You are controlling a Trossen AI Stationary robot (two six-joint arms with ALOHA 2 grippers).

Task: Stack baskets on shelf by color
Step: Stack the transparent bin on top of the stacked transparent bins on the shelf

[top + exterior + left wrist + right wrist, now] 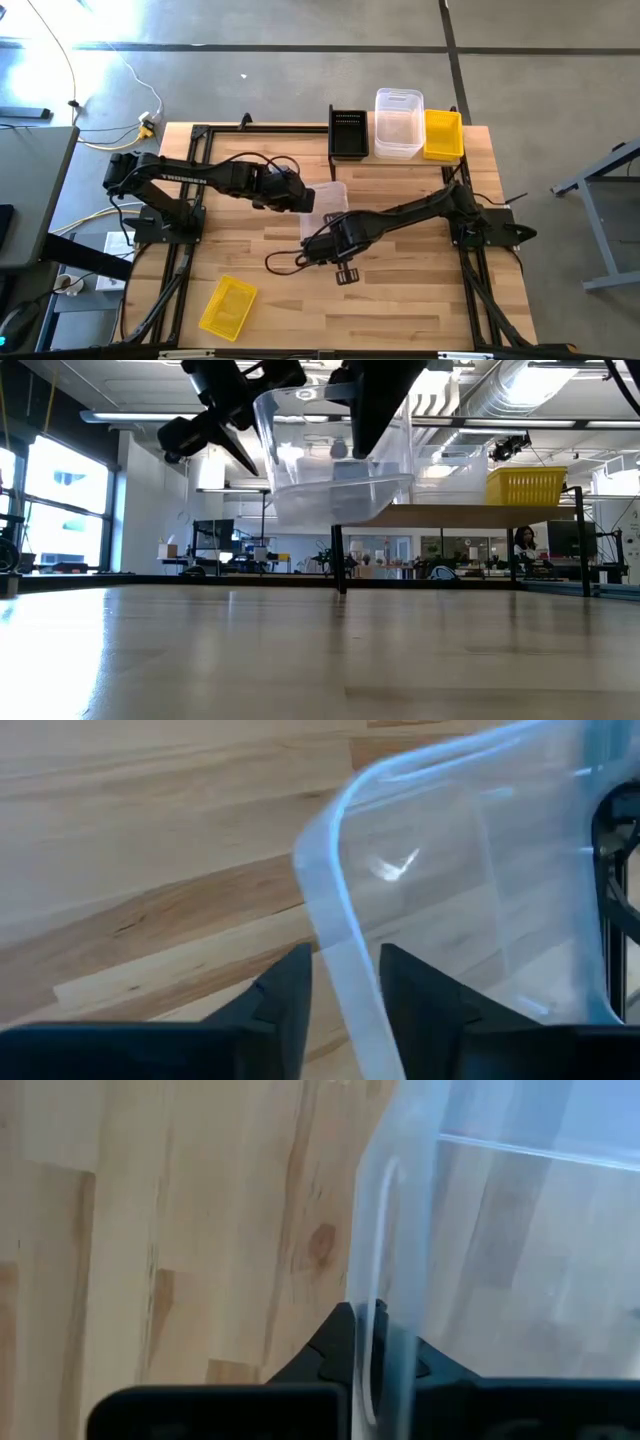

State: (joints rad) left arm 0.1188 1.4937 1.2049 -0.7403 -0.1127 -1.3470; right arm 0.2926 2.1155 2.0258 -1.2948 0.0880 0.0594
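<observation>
A clear tub (326, 207) hangs tilted above the middle of the table, also seen in the low view (335, 470). My right gripper (375, 1335) is shut on the tub's near wall. My left gripper (345, 985) is open at the tub's left side, one finger on either side of the rim (335, 920), with gaps showing. On the shelf (400, 160) at the far edge rest a black basket (348, 133), stacked clear tubs (398, 125) and a yellow basket (443, 135). Another yellow basket (228, 306) lies on the table at the near left. My right gripper pinches the clear tub's wall just below the rim (385, 1280), one finger inside and one outside. The fingers come from above, pointing down. The tub hangs clear of the table, tilted, below the fingers (375, 420).
The shelf's black legs (340, 555) stand at the table's far side. The black arm frames (180, 260) run along both table sides. Bare wood (400, 300) lies between the held tub and the near edge.
</observation>
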